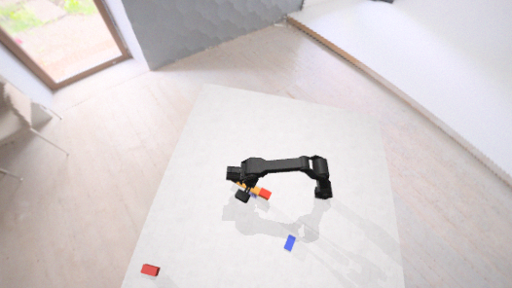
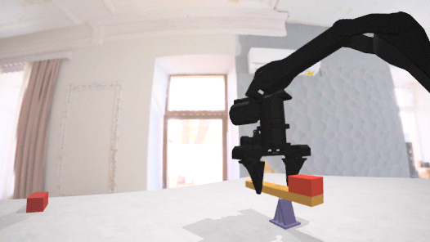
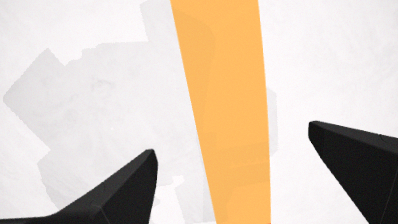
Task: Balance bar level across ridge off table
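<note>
The orange bar (image 1: 255, 190) (image 2: 274, 190) (image 3: 230, 90) lies across the top of the purple ridge (image 2: 285, 214). Both its ends are clear of the table in the exterior view, and it looks about level, though the slanted view makes a small tilt hard to judge. A red block (image 1: 265, 194) (image 2: 306, 185) sits on top of the bar at one end. My gripper (image 2: 273, 188) (image 3: 232, 143) is open around the bar, with one finger on each side and a gap on both sides in the wrist view. The contact between bar and ridge is partly hidden.
A blue block (image 1: 290, 242) lies on the table (image 1: 341, 136) some way from the ridge. Another red block (image 1: 150, 270) (image 2: 38, 202) lies far off near the table's edge. The arm reaches over the table, and its shadow falls beside the ridge.
</note>
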{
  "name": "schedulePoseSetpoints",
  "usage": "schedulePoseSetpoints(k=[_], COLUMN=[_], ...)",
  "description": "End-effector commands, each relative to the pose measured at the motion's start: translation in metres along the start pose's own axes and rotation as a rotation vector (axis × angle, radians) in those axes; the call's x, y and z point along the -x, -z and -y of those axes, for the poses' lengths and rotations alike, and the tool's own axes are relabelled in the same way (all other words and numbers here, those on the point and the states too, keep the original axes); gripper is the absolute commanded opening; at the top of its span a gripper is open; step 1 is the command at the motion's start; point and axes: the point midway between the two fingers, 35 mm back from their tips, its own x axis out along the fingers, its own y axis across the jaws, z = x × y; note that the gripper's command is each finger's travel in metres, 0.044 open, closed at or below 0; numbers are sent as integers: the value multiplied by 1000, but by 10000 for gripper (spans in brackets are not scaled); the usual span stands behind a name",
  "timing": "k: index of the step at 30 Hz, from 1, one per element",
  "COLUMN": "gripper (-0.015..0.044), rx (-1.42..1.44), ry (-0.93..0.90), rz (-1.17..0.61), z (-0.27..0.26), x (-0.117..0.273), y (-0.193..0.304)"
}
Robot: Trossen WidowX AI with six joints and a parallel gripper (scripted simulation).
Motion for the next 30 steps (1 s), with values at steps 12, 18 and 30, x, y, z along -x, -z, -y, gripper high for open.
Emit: schedulePoseSetpoints(k=[12,18,30], gripper=[440,440,440], rx=[0,0,0], ry=[-21,-21,-21], rz=[43,43,43], z=[1,1,1], x=[100,100,100], y=[1,1,1])
